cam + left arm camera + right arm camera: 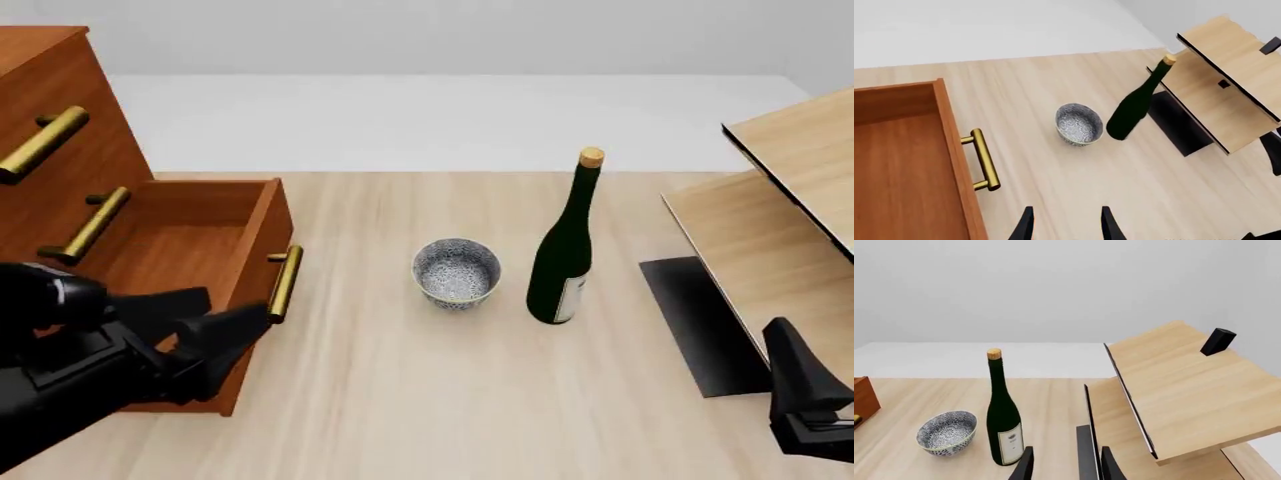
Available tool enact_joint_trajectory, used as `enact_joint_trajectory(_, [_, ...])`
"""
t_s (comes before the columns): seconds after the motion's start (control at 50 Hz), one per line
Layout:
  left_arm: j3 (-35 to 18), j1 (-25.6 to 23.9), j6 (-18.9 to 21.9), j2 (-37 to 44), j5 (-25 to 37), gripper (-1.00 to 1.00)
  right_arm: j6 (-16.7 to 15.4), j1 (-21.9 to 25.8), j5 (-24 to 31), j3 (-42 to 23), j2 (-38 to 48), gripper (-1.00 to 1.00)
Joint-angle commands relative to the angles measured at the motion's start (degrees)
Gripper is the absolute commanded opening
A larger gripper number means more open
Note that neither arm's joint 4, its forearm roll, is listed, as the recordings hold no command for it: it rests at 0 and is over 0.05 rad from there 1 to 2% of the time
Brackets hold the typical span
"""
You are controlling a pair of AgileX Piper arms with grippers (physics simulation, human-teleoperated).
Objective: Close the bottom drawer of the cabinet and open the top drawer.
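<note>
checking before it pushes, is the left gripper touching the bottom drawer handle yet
Apart. The left wrist view shows the left gripper open with bare tabletop between its fingertips and the brass handle of the bottom drawer. The front view is less clear.

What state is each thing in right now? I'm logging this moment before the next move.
bottom drawer: pulled open, nothing visible inside
top drawer: shut
middle drawer: shut
bottle: upright, corked
bowl: upright, looks empty
left gripper: open, holding nothing
right gripper: open, holding nothing
</note>
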Motion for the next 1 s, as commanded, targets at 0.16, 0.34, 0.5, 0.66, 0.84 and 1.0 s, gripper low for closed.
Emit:
enact_joint_trajectory(0.16, [4.3, -1.2, -4.1, 5.9, -5.2, 1.0, 0.0, -0.1, -0.1, 0.0, 0.1, 1.0])
enact_joint_trajectory(0.34, [5.4, -1.8, -6.1, 9.3, -7.0, 1.0, 0.0, -0.1, -0.5, 0.0, 0.5, 1.0])
enact_joint_trajectory(0.5, [6.8, -0.4, -5.8, 10.7, -7.7, 1.0, 0.0, 0.0, -0.4, 0.0, 0.4, 1.0])
enact_joint_trajectory(0.66, [8.8, 2.4, -5.0, 12.2, -8.5, 1.0, 0.0, 0.0, 0.4, 0.0, -0.3, 1.0])
enact_joint_trajectory(0.84, [10.6, 3.4, -5.8, 14.6, -10.8, 1.0, 0.0, 0.1, 0.7, 0.0, -0.6, 1.0])
enact_joint_trajectory(1.0, [11.7, 4.1, -6.6, 16.6, -12.7, 1.0, -0.1, 0.1, 0.2, 0.0, -0.1, 1.0])
